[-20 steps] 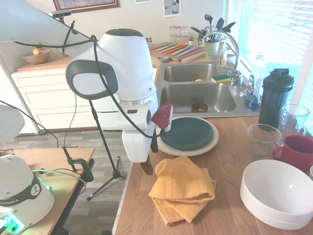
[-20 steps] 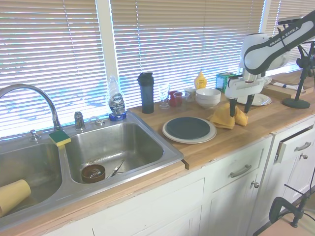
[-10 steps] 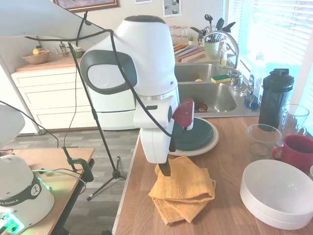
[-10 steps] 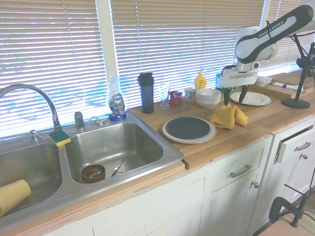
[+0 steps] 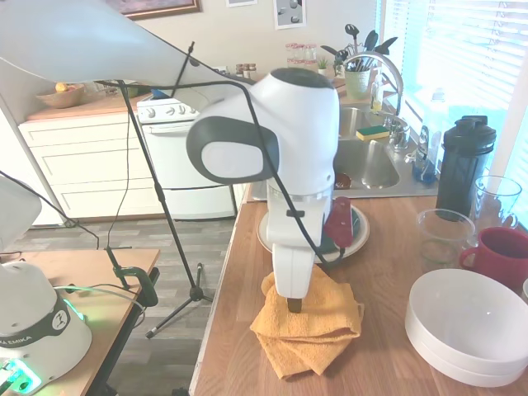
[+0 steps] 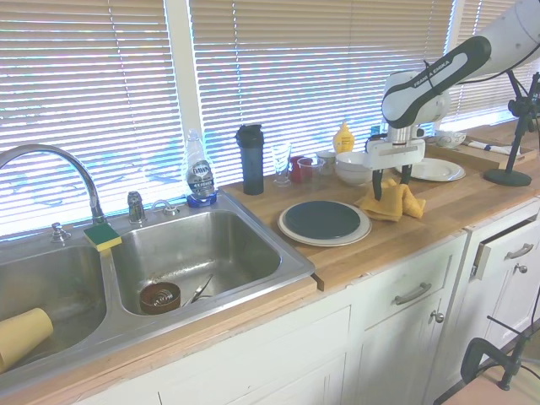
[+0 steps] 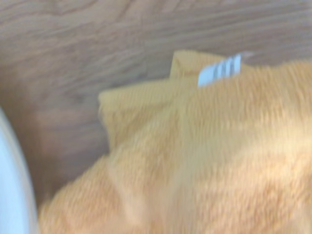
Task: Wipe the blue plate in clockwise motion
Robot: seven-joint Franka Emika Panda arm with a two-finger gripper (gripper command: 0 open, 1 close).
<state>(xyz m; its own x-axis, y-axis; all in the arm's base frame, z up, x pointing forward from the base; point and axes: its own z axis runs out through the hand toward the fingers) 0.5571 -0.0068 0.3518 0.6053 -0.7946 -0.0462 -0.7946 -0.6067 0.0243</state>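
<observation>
**Over the orange cloth, claw spread**

Above the folded orange cloth [image 6: 390, 200] on the wooden bench [image 6: 439, 211], I held my claw [image 6: 390, 183] with its two fingers spread apart, one to either side of the cloth's heap, tips down at the fabric. Only the second exterior view showed both fingers; in the first exterior view my own white arm covered most of them, and a single dark fingertip [image 5: 294, 305] showed against the cloth [image 5: 309, 330].

The blue plate [image 6: 322, 218] lay on a cream-white plate [image 6: 297, 234], beside the cloth toward the sink [image 6: 202, 253]. The second exterior view showed it whole; the first gave me just a sliver of it [image 5: 355, 223] behind my arm.

The wrist view showed what neither wide view did: a small white striped tag [image 7: 219, 70] at the cloth's edge [image 7: 204, 161], with bare wood beyond it.

I counted one cloth, one blue plate and two cream-white plates, the second [image 6: 434, 170] lying beyond the cloth. I also counted two stacked white bowls [image 5: 466, 326], one red mug [image 5: 503, 254], two clear glasses [image 5: 445, 235], one dark shaker bottle [image 5: 464, 165] and one dish soap bottle [image 6: 200, 175].
</observation>
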